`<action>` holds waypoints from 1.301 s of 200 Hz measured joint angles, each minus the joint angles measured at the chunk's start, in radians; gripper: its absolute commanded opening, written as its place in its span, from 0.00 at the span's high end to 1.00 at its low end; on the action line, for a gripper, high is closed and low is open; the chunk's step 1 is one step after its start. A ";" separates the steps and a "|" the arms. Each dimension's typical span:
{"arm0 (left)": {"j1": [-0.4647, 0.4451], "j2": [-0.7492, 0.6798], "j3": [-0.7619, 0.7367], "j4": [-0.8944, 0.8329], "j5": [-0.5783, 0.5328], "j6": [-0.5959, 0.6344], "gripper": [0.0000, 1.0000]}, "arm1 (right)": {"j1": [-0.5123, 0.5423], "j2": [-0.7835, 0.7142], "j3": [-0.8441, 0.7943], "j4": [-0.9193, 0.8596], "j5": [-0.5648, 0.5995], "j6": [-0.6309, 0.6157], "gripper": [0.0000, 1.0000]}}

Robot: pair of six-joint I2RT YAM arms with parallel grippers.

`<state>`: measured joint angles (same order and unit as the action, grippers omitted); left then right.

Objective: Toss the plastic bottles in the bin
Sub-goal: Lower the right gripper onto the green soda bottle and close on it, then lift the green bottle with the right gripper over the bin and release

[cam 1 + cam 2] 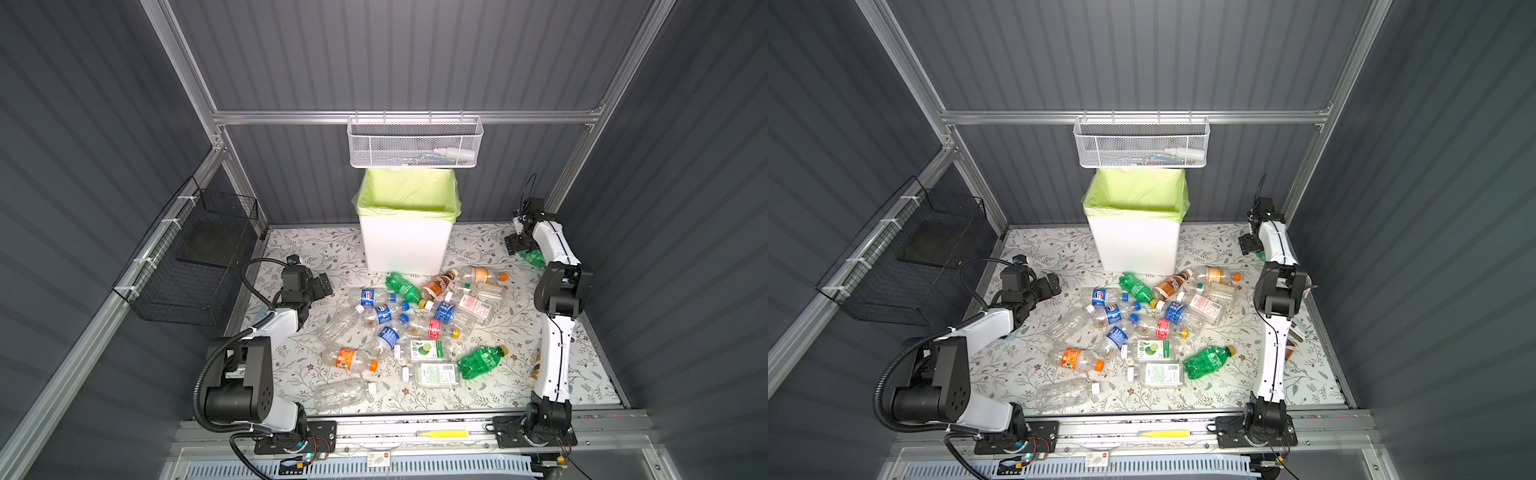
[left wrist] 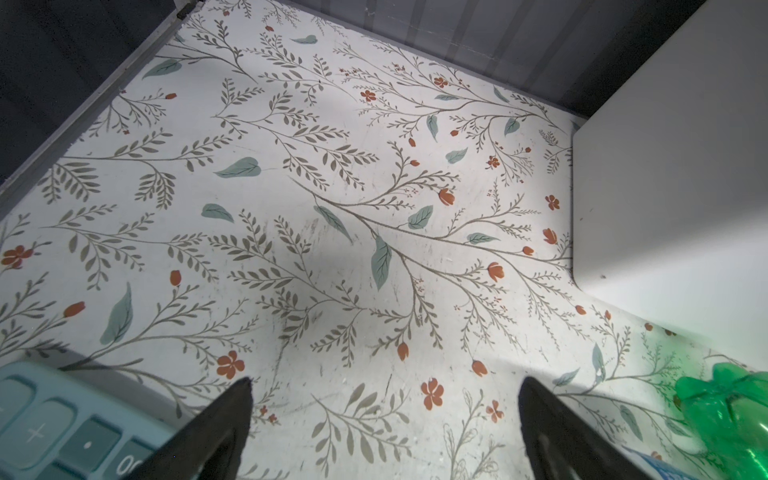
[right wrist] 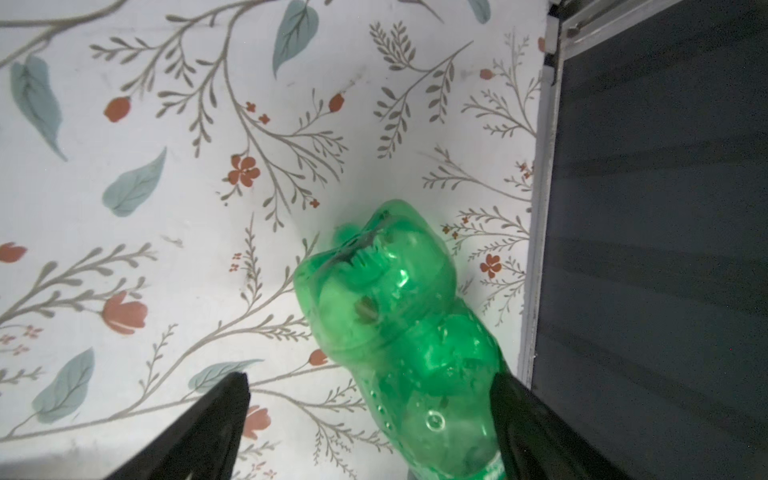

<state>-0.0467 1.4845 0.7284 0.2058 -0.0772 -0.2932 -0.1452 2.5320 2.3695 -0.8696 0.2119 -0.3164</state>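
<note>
Right arm: stretched to far right corner; right hand (image 3: 370, 378) spread, straddling green bottle (image 3: 395, 311) lying on surface (image 3: 166, 208).
Left arm: bent; left hand (image 2: 385, 386) spread over bare surface.
Plastic bottles (image 1: 382, 313): heaped before bin (image 1: 405, 245).
Obscured: green bottle's cap end cut off; forearm mostly hides it in both top views.

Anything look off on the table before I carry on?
Two things. A calculator lies by the left gripper, though it is no bottle. One green bottle lies apart from the other bottles, toward the far right corner, between the right gripper's open jaws. No spill shows.
</note>
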 measured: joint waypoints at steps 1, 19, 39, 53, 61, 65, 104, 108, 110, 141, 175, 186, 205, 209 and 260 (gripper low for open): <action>0.000 0.000 0.000 0.000 0.000 0.000 0.00 | 0.000 0.000 0.000 0.000 0.002 0.000 0.08; 0.000 0.004 0.000 -0.004 0.000 0.000 0.00 | 0.001 0.012 0.000 0.003 0.027 -0.003 0.11; 0.000 0.013 0.000 -0.006 0.001 0.000 0.00 | 0.001 0.029 0.000 0.003 0.048 -0.011 0.17; 0.000 0.017 0.002 -0.012 0.002 0.000 0.00 | 0.001 0.039 -0.004 0.001 0.055 -0.015 0.23; 0.000 0.018 0.002 -0.012 0.003 0.000 0.00 | 0.001 0.042 -0.008 -0.001 0.055 -0.013 0.27; 0.000 0.018 0.002 -0.012 0.003 0.000 0.00 | 0.001 0.043 -0.010 -0.004 0.055 -0.017 0.29; 0.000 0.020 0.002 -0.011 0.006 0.000 0.00 | 0.011 0.043 -0.015 -0.021 0.049 -0.005 0.46; 0.000 0.021 0.002 -0.011 0.008 0.000 0.00 | 0.013 0.043 -0.015 -0.020 0.049 -0.005 0.46; 0.000 0.021 0.002 -0.011 0.008 0.000 0.00 | 0.014 0.043 -0.015 -0.020 0.048 -0.003 0.47; 0.000 0.030 0.003 -0.011 0.015 0.000 0.00 | 0.040 0.036 -0.015 -0.022 0.013 0.014 0.53; 0.000 0.027 0.002 -0.011 0.006 -0.005 0.00 | 0.058 -0.037 -0.021 -0.022 -0.058 0.061 0.58; 0.000 0.021 -0.003 -0.011 -0.002 -0.008 0.00 | 0.059 -0.094 -0.041 -0.013 -0.083 0.079 0.59; 0.000 0.007 -0.011 -0.011 -0.014 -0.019 0.00 | 0.058 -0.267 -0.147 0.052 -0.132 0.121 0.58; 0.000 0.005 -0.013 -0.011 -0.019 -0.020 0.00 | 0.058 -0.320 -0.190 0.083 -0.144 0.131 0.58; 0.000 -0.007 -0.022 -0.011 -0.055 -0.042 0.00 | 0.055 -0.953 -0.664 0.492 -0.291 0.283 0.53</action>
<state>-0.0467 1.4773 0.7067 0.1947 -0.1326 -0.3347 -0.0898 1.5795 1.7058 -0.3779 -0.0788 -0.0330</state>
